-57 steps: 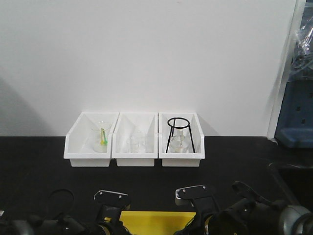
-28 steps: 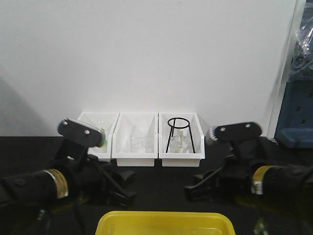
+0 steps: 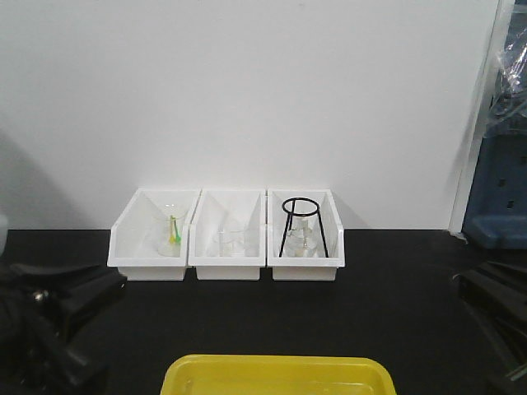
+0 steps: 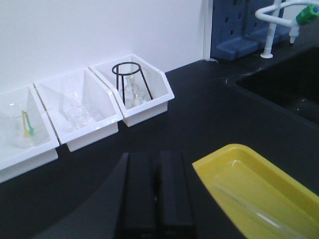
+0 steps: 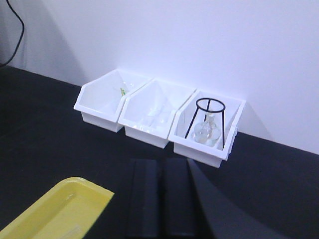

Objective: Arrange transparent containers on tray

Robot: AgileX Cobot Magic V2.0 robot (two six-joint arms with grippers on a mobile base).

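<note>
The work surface was a matte black bench (image 3: pixel 395 288) set against a plain white wall (image 3: pixel 247 90), with a blue pegboard unit (image 4: pixel 249 30) and a white tap with a green tip (image 4: pixel 304 15) off to the side in the left wrist view, where a dark sunken basin (image 4: pixel 284 84) also cut into the bench. Three white bins (image 3: pixel 226 234) stood in a row at the wall, ahead of both grippers; one held a black wire stand (image 5: pixel 209 119) over a clear flask, another a glass vessel with a green stick (image 4: pixel 27 124). The left gripper (image 4: pixel 158 199) had its two black fingers pressed together with nothing between them, and the right gripper (image 5: pixel 162 199) likewise had its fingers closed flat against each other, empty. The yellow tray (image 4: pixel 259 199) lay on the bench just to the right of the left gripper and, in the right wrist view, down and to the left of the right gripper, so it sat between the two. Inside it a clear test tube (image 4: pixel 249 206) showed faintly in the left wrist view, lying flat on the tray floor with its long axis running diagonally along the tray, away from the left gripper toward the lower right; which end was the rim could not be told. No writing or label could be read anywhere.
</note>
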